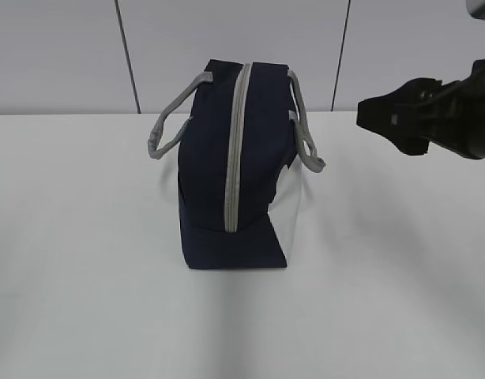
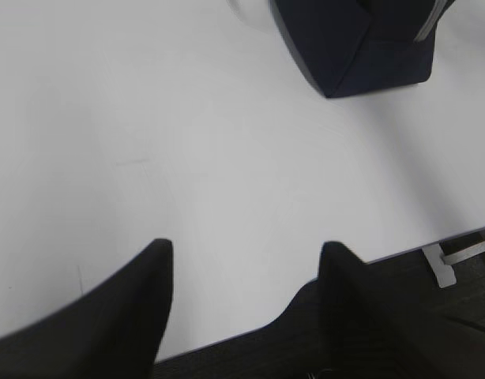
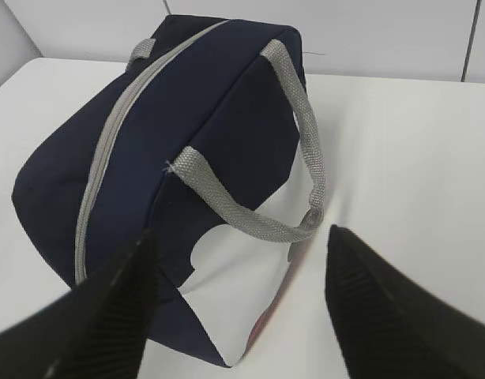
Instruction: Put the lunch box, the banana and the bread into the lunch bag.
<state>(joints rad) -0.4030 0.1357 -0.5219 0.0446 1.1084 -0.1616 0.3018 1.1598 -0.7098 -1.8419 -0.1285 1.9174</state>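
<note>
The dark navy lunch bag (image 1: 234,166) stands on the white table with its grey zipper (image 1: 235,150) shut along the top and a grey strap handle on each side. It also shows in the right wrist view (image 3: 163,150) and, as a corner, in the left wrist view (image 2: 353,43). My right gripper (image 3: 241,241) is open and empty, raised to the right of the bag; in the exterior view it shows at the right edge (image 1: 373,114). My left gripper (image 2: 246,249) is open and empty over the table's near edge. The lunch box, banana and bread are out of view.
The white table (image 1: 84,260) runs to a pale panelled wall behind. In the left wrist view the table's front edge (image 2: 400,251) gives way to dark floor and a metal frame piece (image 2: 456,257).
</note>
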